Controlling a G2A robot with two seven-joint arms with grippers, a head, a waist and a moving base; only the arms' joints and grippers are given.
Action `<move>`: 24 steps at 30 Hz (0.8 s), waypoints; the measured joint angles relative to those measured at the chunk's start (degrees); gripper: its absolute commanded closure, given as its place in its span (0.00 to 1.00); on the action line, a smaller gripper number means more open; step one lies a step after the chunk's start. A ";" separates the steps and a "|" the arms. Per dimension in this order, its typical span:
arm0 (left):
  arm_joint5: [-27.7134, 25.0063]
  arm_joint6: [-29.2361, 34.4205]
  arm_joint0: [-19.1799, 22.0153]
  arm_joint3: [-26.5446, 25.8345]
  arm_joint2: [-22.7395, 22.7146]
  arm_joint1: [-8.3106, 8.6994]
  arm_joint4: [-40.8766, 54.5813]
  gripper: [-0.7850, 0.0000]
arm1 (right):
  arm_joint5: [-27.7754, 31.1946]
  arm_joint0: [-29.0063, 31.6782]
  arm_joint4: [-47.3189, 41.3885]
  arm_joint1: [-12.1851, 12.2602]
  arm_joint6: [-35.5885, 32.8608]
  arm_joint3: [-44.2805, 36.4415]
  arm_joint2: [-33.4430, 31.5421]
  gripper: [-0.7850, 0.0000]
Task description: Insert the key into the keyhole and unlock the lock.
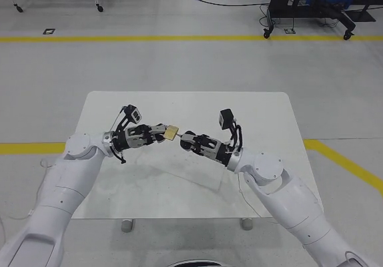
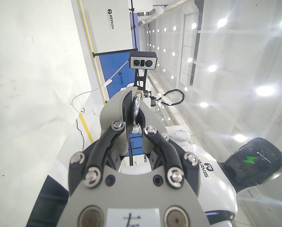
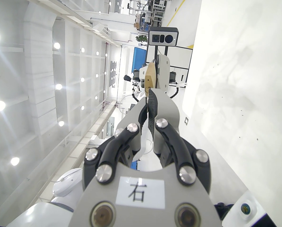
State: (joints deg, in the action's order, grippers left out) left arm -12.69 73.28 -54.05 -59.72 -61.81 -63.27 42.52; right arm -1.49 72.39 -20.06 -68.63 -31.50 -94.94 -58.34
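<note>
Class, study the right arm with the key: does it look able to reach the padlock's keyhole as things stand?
Probably yes. The left gripper holds the padlock above the table, its keyhole end facing the right gripper, whose key meets it tip-first; nothing stands between them.

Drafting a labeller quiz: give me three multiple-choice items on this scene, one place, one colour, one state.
1. Where is the brass-coloured metal padlock? A in the left gripper, above the white table; B on the floor; C in a box.
2. Its body colour? A red; B brass yellow; C black.
3. The right gripper is: A wide open; B gripping a cloth; C shut on the small metal key.
Answers: A, top view shows it held aloft; B, right wrist view shows brass; C, it pinches the key.
</note>
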 measured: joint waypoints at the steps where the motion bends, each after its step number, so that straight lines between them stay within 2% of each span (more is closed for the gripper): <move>1: 0.04 0.07 -0.06 -0.08 -0.13 0.01 0.03 1.00 | -0.23 -0.10 0.23 -0.02 -0.05 0.00 0.07 1.00; 11: 0.05 0.90 -0.22 -0.76 -0.97 0.16 -1.53 1.00 | -0.19 -1.12 1.88 -0.14 -2.39 0.26 0.37 1.00; 24: 0.73 5.33 0.39 -1.35 -2.21 0.64 -3.17 1.00 | 1.56 -1.43 0.41 0.10 -7.69 1.25 -1.16 1.00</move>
State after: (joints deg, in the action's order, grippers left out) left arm -11.96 78.60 -53.66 -61.06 -64.03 -62.62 39.34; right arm 0.07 70.96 -19.66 -68.53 -39.19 -93.69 -59.50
